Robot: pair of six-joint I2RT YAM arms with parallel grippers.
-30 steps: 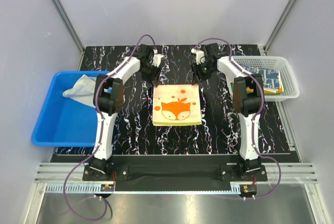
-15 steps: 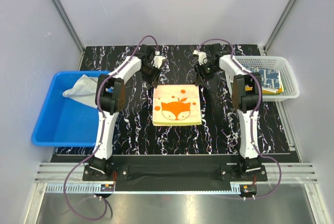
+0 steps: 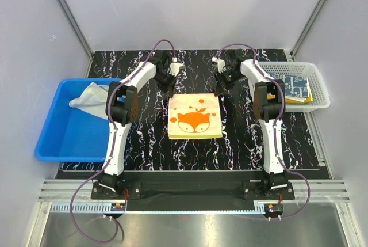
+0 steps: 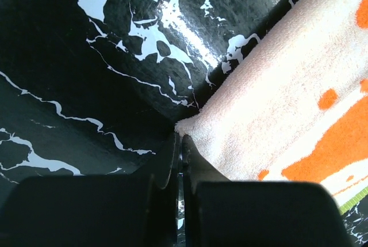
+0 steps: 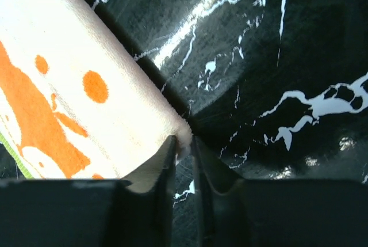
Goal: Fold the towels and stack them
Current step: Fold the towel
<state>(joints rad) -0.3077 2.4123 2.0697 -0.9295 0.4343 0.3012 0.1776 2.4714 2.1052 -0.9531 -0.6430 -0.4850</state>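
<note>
Left claw (image 4: 181, 143): clenched on fox towel (image 4: 276, 103), far-left corner
Right claw (image 5: 184, 143): pinching its far-right corner
Table (image 3: 144, 143): fox towel flat on it

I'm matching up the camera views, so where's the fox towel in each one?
Top external: fox towel lies flat at the picture's centre.
Left wrist: fox towel fills the right side, its corner at bottom centre.
Right wrist: fox towel fills the left side, its corner at bottom centre.
Shared landmark: the black marbled table.
</note>
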